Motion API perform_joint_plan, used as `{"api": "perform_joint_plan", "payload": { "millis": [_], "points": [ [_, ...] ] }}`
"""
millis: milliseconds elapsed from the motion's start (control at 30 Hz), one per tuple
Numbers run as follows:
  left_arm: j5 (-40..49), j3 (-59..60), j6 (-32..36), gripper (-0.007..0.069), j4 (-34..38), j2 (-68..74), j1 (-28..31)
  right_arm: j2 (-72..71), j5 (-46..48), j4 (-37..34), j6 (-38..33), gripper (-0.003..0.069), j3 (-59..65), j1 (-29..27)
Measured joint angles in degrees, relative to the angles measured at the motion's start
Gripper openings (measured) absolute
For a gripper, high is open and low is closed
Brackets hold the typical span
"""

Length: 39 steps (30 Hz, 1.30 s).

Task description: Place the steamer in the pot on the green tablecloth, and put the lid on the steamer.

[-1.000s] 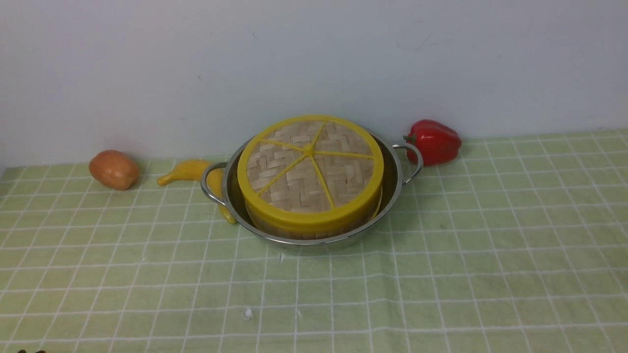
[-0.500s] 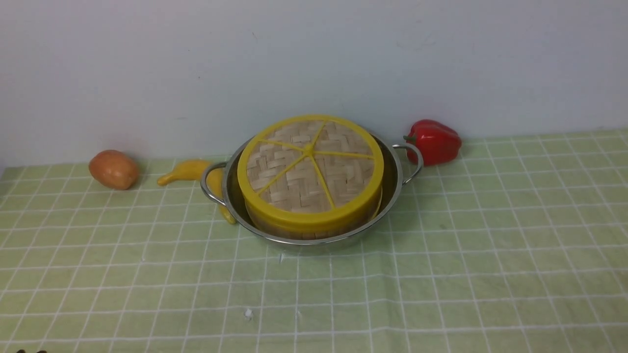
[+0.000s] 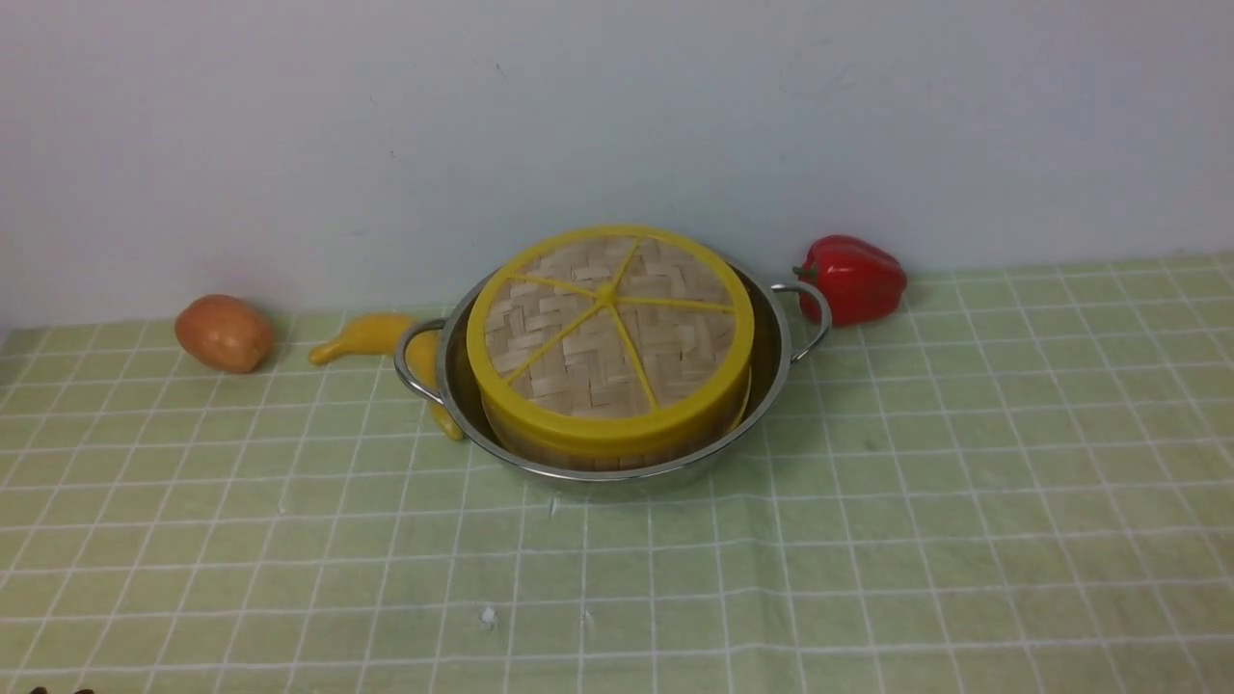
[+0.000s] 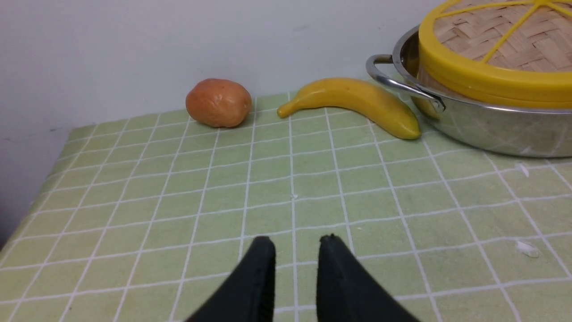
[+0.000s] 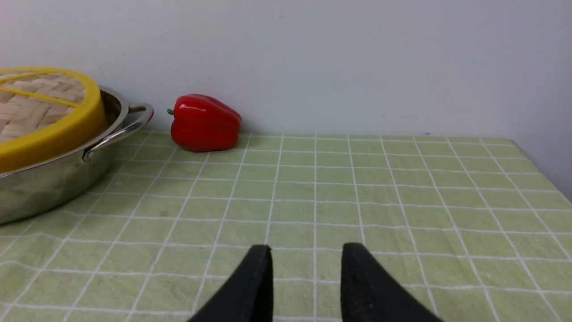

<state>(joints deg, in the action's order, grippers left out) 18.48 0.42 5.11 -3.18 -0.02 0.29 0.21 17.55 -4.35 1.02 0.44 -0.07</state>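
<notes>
The shiny pot (image 3: 774, 371) stands on the green tablecloth (image 3: 868, 540) near the back wall. Inside it sits the steamer (image 3: 617, 455), of which only a strip of slatted side shows. The woven lid (image 3: 607, 323) with its yellow rim lies flat on top of the steamer. Neither arm reaches into the front view. In the left wrist view my left gripper (image 4: 296, 239) hovers low over bare cloth, well short of the pot (image 4: 491, 129), open and empty. My right gripper (image 5: 307, 247) is likewise open and empty over bare cloth, away from the pot (image 5: 49, 179).
A brown potato (image 3: 224, 333) and a yellow banana (image 3: 371, 334) lie left of the pot, the banana touching its handle side. A red bell pepper (image 3: 853, 278) sits right of the pot by the wall. The cloth's edge drops off at far left (image 4: 27, 210).
</notes>
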Motion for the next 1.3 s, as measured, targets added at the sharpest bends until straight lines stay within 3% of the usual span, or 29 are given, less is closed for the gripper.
{"api": "perform_joint_plan", "payload": {
  "millis": [1300],
  "points": [
    [0.00, 0.00, -0.09, 0.0202, 0.00, 0.00, 0.00, 0.00, 0.11, 0.00, 0.16, 0.0240, 0.00, 0.00]
  ]
}}
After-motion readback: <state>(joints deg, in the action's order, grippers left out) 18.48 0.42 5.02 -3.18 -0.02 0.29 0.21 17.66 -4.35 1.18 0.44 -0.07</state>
